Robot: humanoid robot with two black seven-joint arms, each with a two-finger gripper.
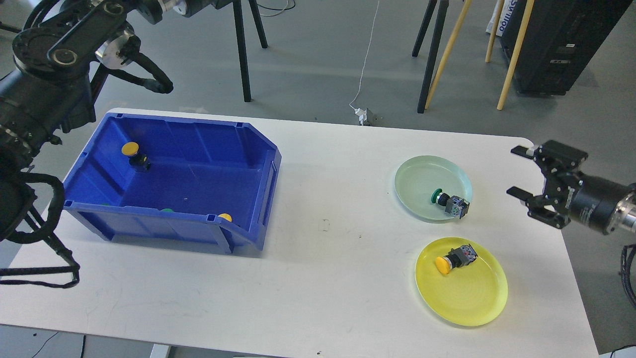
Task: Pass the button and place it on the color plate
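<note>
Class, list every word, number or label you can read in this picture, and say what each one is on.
White sign at the top right: dark letters, turned sideways and cut off; too partial to read.
Black cabinet: small labels, too small to read.
Bin, plates, buttons: no text visible.

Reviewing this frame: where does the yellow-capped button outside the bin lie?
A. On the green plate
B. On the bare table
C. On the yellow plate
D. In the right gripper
C: the yellow button lies on its side on the yellow plate, while the green plate holds a green button.
</note>
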